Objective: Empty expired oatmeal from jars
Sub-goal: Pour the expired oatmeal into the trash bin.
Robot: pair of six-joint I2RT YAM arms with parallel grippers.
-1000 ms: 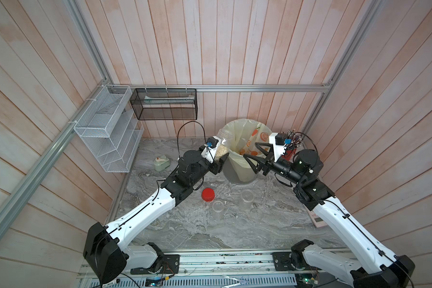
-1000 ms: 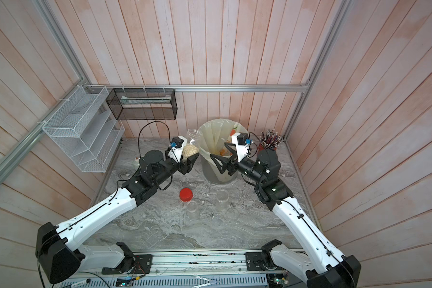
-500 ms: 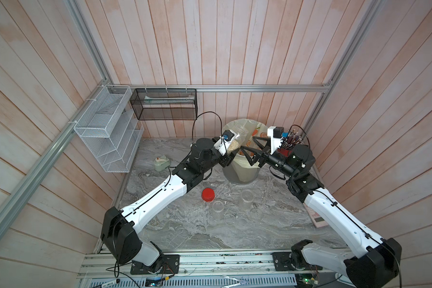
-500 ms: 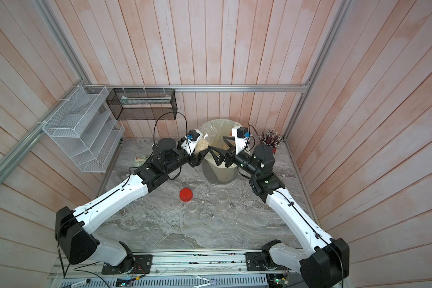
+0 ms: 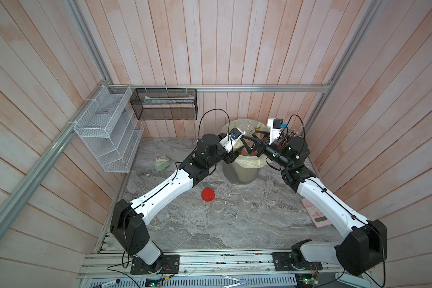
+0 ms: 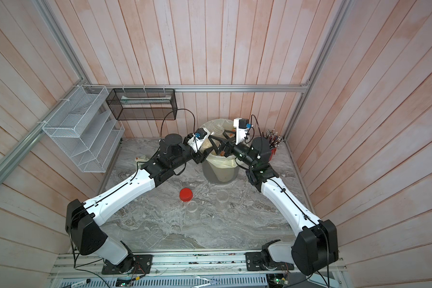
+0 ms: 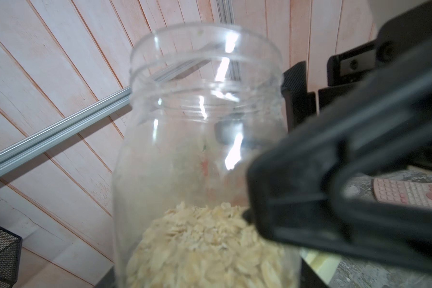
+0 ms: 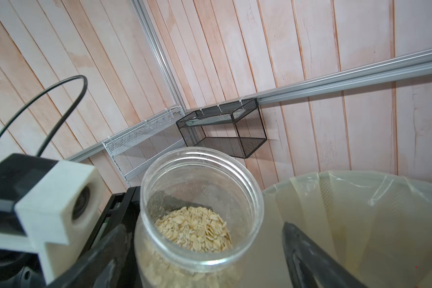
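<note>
My left claw (image 5: 237, 147) clamped the jar (image 6: 206, 145) mid-body, upper centre (likely light, slick, stiff); right claw (image 8: 203, 225) stood apart.

Down on the grey marbled tabletop (image 5: 185, 232), the grey bin (image 5: 240, 174) with its yellowish bag stands at the back. In front of it a red lid (image 5: 208, 194) lies flat. Just beside that, two clear jars (image 5: 217, 209) stand upright, open, looking empty. Two clear lids (image 5: 229, 219) lie near them. A pink calculator (image 5: 317, 217) sits at the right edge, a small pale-green object (image 5: 161, 162) lies left rear, and a red pencil cup (image 6: 273, 152) stands right rear.
</note>
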